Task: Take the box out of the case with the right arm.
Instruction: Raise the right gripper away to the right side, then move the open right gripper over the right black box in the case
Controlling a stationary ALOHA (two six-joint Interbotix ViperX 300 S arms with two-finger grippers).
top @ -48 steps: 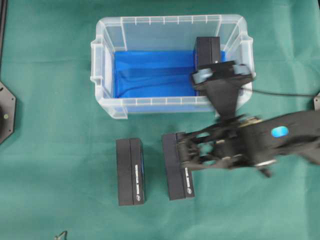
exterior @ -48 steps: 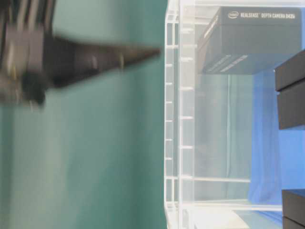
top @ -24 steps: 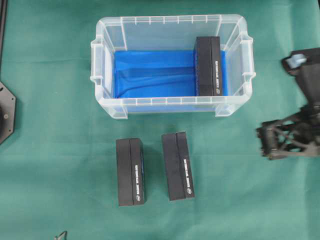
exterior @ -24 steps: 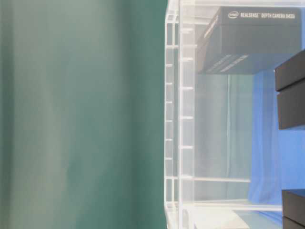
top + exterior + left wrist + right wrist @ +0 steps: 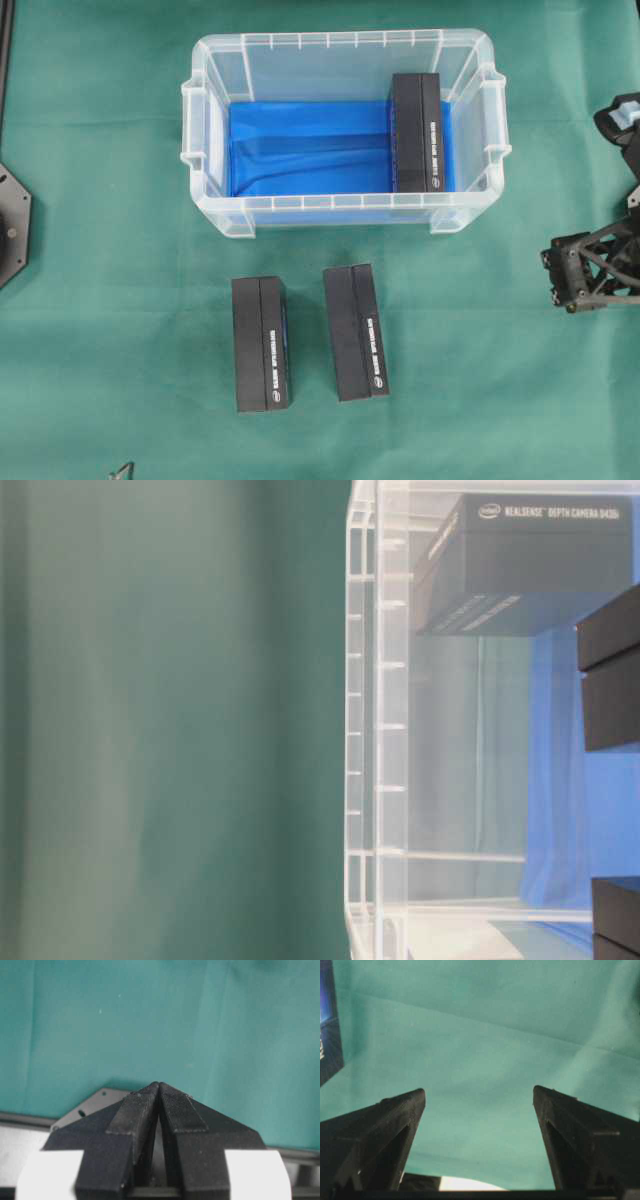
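Your right pincer (image 5: 479,1097) gapes wide, empty, over green counter (image 5: 100,250); left pincer (image 5: 159,1091) closed (nothing held). One box (image 5: 417,131) sits in the case (image 5: 205,150).

The right arm (image 5: 595,275) has withdrawn from the placed box (image 5: 356,331) to the right edge.

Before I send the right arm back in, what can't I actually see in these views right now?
- Right arm: overhead view, mostly cut off by the right edge.
- Box in the case: its underside and contact with the blue lining are hidden; the table-level view shows it through the case wall.
- Left gripper: absent overhead, shown only by its wrist camera.
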